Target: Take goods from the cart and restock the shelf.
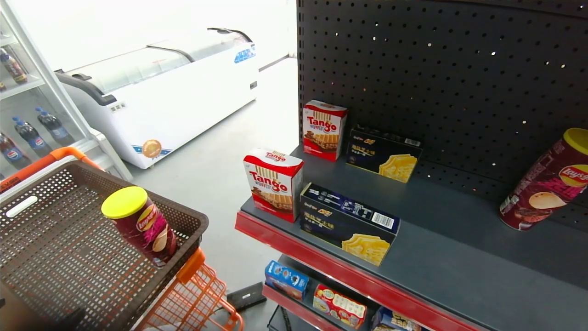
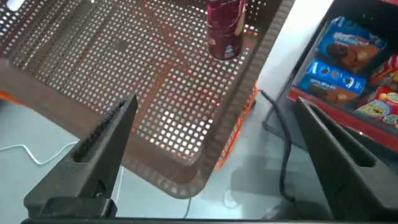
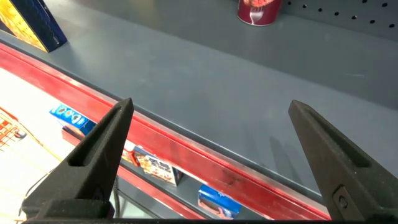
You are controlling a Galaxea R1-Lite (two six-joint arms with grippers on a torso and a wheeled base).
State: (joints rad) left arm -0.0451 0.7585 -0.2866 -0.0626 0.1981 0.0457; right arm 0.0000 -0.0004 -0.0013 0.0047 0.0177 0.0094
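Chip can [image 1: 148, 230] is maroon, yellow-lidded; perforated basket [image 1: 64, 257] brown; shelf [image 1: 459, 269] grey with red edge.

Retail shop, snack aisle. Under the right gripper [image 3: 211, 104]: steel shelf [image 1: 459, 257] with red front rail [image 1: 321, 259], pegboard [image 1: 436, 69] back beyond it. Boxes [image 1: 274, 184] off to its left, can [image 1: 544, 184] ahead of it, more packs [image 1: 339, 305] on the tier below. Under the left gripper [image 2: 214, 102]: mesh cart [image 1: 55, 239], second can [image 1: 140, 225] at its far end. Past the cart: chest freezer [image 1: 174, 92], glass-door fridge [image 1: 32, 105] with bottles [image 1: 27, 133].
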